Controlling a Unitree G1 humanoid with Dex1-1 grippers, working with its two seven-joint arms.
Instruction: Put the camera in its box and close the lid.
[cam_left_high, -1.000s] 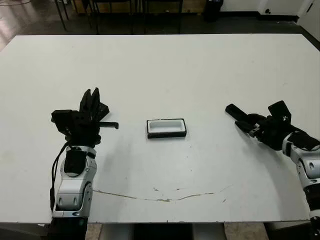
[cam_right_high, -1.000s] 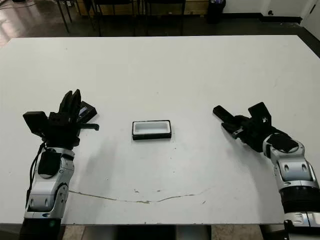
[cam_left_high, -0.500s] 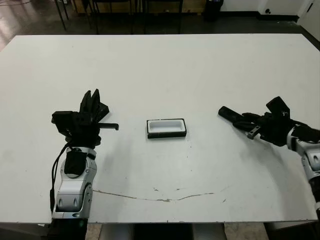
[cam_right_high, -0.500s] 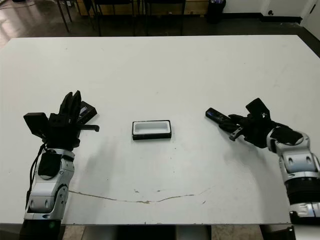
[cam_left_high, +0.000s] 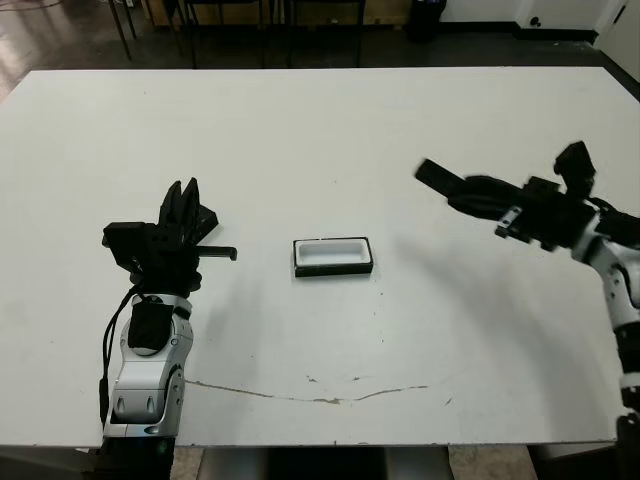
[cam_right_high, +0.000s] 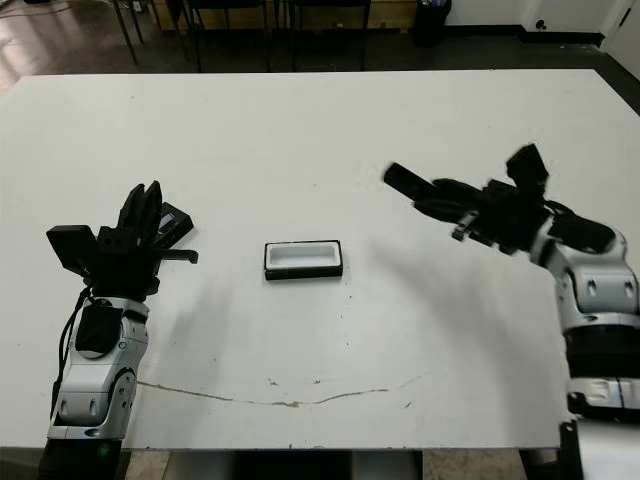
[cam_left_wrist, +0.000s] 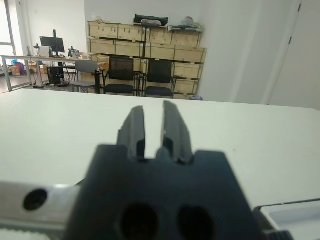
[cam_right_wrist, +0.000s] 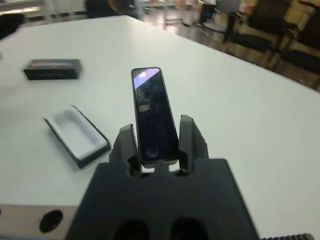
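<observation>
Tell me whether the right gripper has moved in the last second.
Yes. The right gripper, holding the camera, has risen off the table and moved farther from the robot, with the box fixed.

Head stereo pair looks forward and down from the near edge of the bench (cam_left_high: 320, 130), high and far enough to take in the whole top; both eyes share the box (cam_left_high: 333, 256) at centre. Left wrist view sits low, close behind its fingers (cam_left_wrist: 135, 131), facing across the bench toward shelves beyond the box. Right wrist view looks along its fingers (cam_right_wrist: 192, 140), box (cam_right_wrist: 77, 135) ahead, shared with the head views.
</observation>
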